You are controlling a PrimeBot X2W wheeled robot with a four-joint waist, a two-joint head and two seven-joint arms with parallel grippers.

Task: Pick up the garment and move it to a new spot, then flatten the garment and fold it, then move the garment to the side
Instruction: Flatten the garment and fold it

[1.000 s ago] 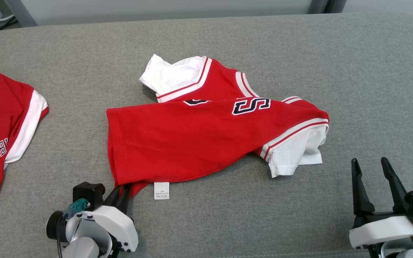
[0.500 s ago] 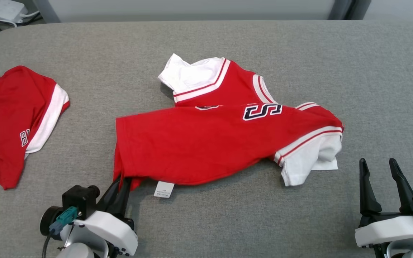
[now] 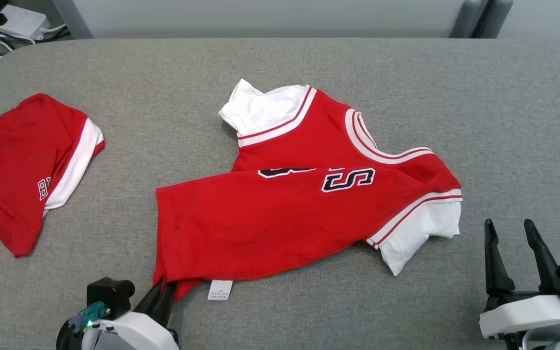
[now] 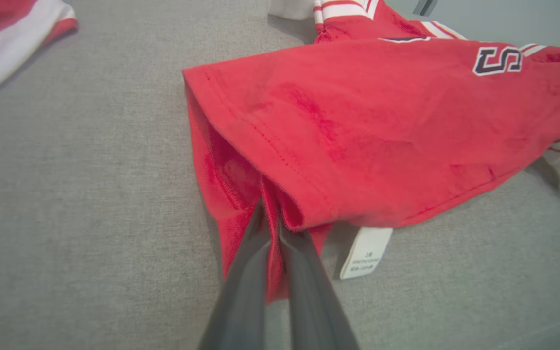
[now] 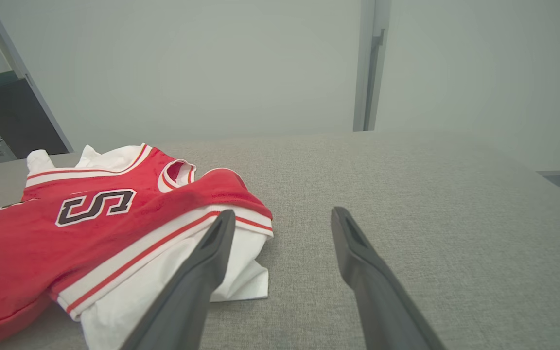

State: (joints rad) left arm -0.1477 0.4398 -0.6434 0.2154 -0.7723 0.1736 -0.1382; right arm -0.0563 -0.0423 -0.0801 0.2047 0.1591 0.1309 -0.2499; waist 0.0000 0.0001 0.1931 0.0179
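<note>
The left gripper is clenched tight, its two dark fingers pinching the near corner of the hem of the red short-sleeved jersey with white sleeves and striped trim. In the left wrist view, red cloth bunches between the fingers and the hem is drawn up into a fold around them. Just to the right of the fingertips, a small white care label pokes out from under the hem and lies on the grey woven fabric surface. From the pinched corner the jersey spreads away and to the right, its lower half folded over the chest so that a dark outlined "S" shows.

The right gripper is spread wide and holds nothing; the jersey's nearer white sleeve lies just to its left.

Well to the left of the left gripper lies a second red garment with a white band.
</note>
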